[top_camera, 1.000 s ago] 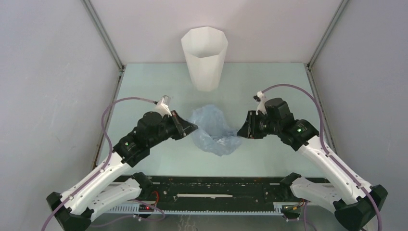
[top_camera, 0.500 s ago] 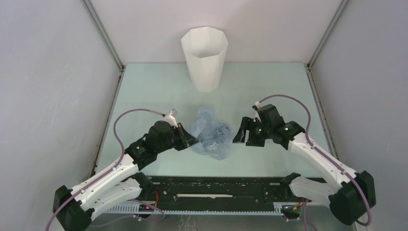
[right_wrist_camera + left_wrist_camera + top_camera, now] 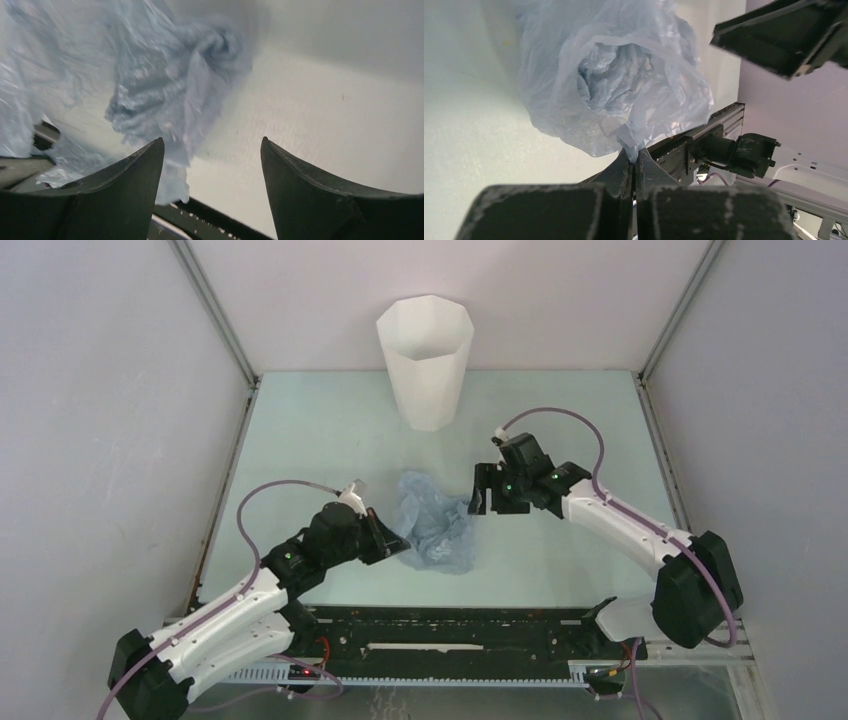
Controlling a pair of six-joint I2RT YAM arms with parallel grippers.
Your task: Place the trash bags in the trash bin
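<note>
As I read the overhead view, the trash bag (image 3: 436, 530) lies crumpled on the table (image 3: 300, 430), in the middle of the near half and between the two arms. It rests mostly on the table surface, with a twist of its film held up by the left gripper.

Left gripper (image 3: 400, 543): I find its jaws pressed together on a small twist of the bag's film at the bag's near left edge. The left wrist view confirms this. The two fingers (image 3: 621, 172) meet with the pale-blue film pinched between their tips, and the rest of the bag balloons away from them, wrinkled and translucent.

Right gripper (image 3: 483, 498): I find its jaws standing wide apart with nothing between them. It sits just beside the bag's far right edge. In the right wrist view the film lies ahead of the gap and to its left. Part of it passes behind one finger (image 3: 135, 185); I cannot tell whether it touches that finger.

The trash bin (image 3: 425, 360) stands upright at the far edge of the table, centred, its mouth open to the camera. It is well apart from the bag and from both grippers.
</note>
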